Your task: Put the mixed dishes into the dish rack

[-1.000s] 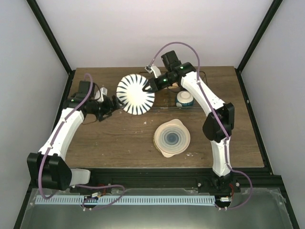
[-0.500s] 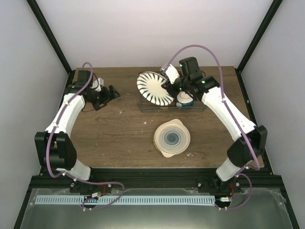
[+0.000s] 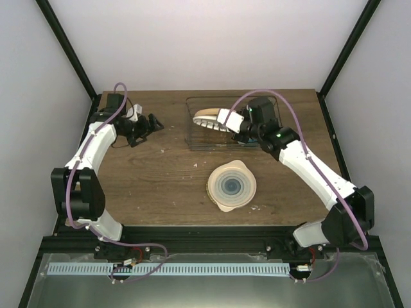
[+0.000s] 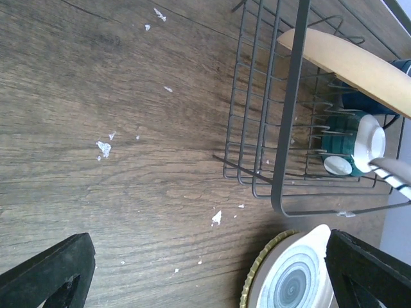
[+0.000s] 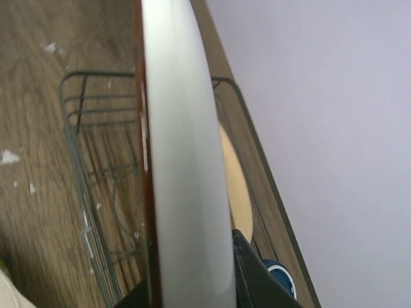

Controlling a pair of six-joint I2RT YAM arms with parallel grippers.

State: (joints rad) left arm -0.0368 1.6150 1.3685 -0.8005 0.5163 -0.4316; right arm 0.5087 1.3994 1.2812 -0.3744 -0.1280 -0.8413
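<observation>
The dish rack (image 3: pixel 192 131) of dark wire stands at the table's back middle. My right gripper (image 3: pixel 234 123) is shut on a white plate (image 3: pixel 207 119) with dark stripes, held on edge above the rack (image 5: pixel 80 192). In the right wrist view its white rim (image 5: pixel 186 179) fills the frame between my fingers (image 5: pixel 257 282). A white-and-teal bowl (image 4: pixel 353 144) and a dark blue mug (image 4: pixel 401 64) lie in the rack (image 4: pixel 282 160). The cream ringed plate (image 3: pixel 231 186) rests on the orange-yellow plate (image 4: pixel 263 279). My left gripper (image 3: pixel 154 123) is open and holds nothing.
White flecks (image 4: pixel 103 149) dot the wooden table (image 3: pixel 148 186). Black frame posts rise at the table's back corners, and a rail runs along the near edge.
My right arm swung the striped plate a little to the right over the rack and turned it on edge. My left arm drew back to the far left, still open.
</observation>
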